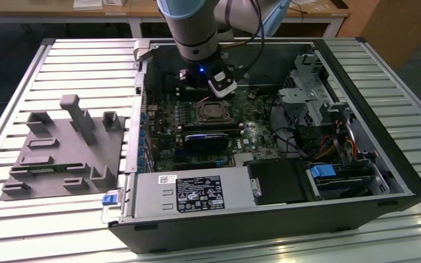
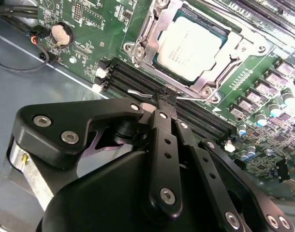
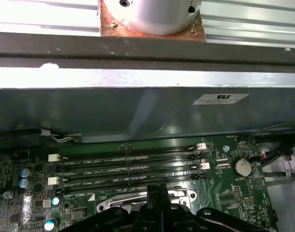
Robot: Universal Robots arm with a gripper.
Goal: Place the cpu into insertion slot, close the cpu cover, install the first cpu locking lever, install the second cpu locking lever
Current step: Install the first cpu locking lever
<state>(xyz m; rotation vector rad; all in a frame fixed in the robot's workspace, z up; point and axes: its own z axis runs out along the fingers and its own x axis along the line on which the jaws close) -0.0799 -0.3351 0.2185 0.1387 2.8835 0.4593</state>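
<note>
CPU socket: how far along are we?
Done: the cpu sits in the insertion slot, and the cpu cover lies closed around it. In hand: the gripper appears shut on a locking lever beside the slot. Left: that lever looks unlatched; any other lever's state is unclear.

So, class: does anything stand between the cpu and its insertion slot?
Nothing visible does: the cpu already lies in the insertion slot, framed by the cpu cover. The gripper is shut on a thin wire lever beside it, above the memory slots.
</note>
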